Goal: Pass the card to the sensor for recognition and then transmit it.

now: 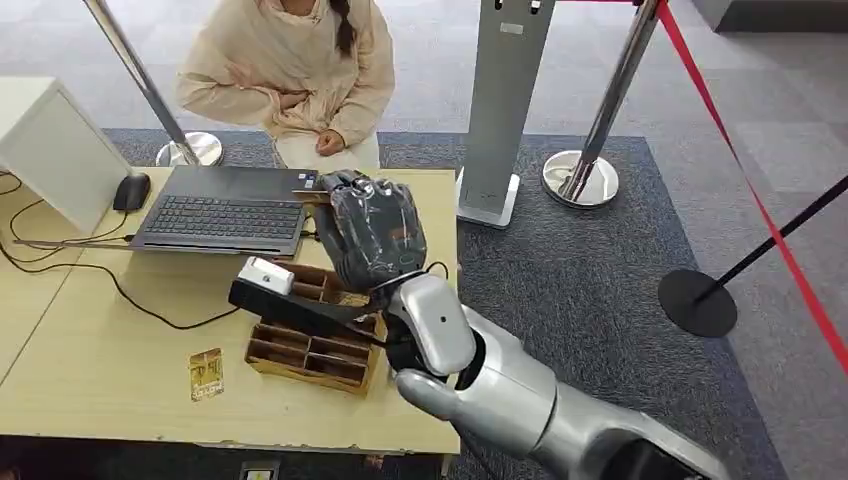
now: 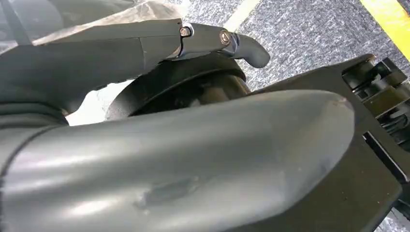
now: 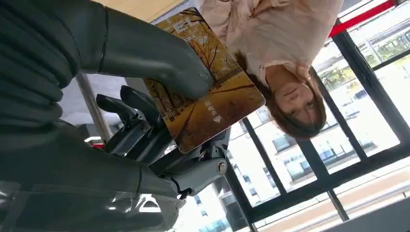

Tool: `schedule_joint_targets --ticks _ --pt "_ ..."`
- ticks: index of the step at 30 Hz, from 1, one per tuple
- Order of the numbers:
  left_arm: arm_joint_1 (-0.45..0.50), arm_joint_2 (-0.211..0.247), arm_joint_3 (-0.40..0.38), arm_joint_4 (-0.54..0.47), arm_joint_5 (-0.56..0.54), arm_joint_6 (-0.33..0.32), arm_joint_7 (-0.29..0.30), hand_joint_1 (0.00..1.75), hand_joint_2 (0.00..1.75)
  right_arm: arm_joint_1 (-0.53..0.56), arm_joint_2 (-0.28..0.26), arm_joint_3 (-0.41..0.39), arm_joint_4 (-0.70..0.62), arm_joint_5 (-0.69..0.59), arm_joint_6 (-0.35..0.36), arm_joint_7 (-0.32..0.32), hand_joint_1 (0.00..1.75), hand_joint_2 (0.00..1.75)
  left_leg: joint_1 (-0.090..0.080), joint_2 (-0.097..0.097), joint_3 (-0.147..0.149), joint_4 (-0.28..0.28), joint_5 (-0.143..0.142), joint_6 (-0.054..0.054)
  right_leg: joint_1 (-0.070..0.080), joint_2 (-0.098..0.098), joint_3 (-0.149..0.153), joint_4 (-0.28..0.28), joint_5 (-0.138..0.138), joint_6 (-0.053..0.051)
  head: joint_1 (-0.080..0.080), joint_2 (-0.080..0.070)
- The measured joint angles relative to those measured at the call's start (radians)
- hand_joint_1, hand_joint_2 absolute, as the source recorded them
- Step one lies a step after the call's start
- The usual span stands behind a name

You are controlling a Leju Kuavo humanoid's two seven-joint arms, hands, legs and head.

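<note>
My right hand is raised over the table's far side, just in front of the laptop. It pinches a yellow card with an autumn-tree picture between thumb and fingers; the card's edge pokes out toward the seated person. The wrist camera, a white device on a black arm, sits below and left of that hand, fixed to its wrist. A second yellow card lies flat on the table near the front. My left hand hangs over grey carpet with a finger stretched out and nothing in it.
A wooden compartment box stands under my right wrist. The open laptop and a mouse lie at the back, with a person seated behind. A grey kiosk post and barrier stands stand right of the table.
</note>
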Motion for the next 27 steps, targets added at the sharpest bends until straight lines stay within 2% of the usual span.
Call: schedule_joint_targets --ticks 10,27 --pt "0.0 -0.001 0.0 0.002 -0.003 0.0 0.0 0.0 0.0 -0.058 0.018 0.0 0.095 -0.042 -0.003 0.018 1.75 1.75 0.0 0.0 0.0 0.0 0.0 0.0 0.0 0.0 0.0 0.0 0.0 0.0 0.0 0.0" --pt "0.0 -0.002 0.0 0.002 -0.003 -0.001 0.0 0.0 0.0 -0.086 0.036 0.0 0.179 -0.063 -0.007 0.026 1.75 1.75 0.0 0.0 0.0 0.0 0.0 0.0 0.0 0.0 0.0 0.0 0.0 0.0 0.0 0.0"
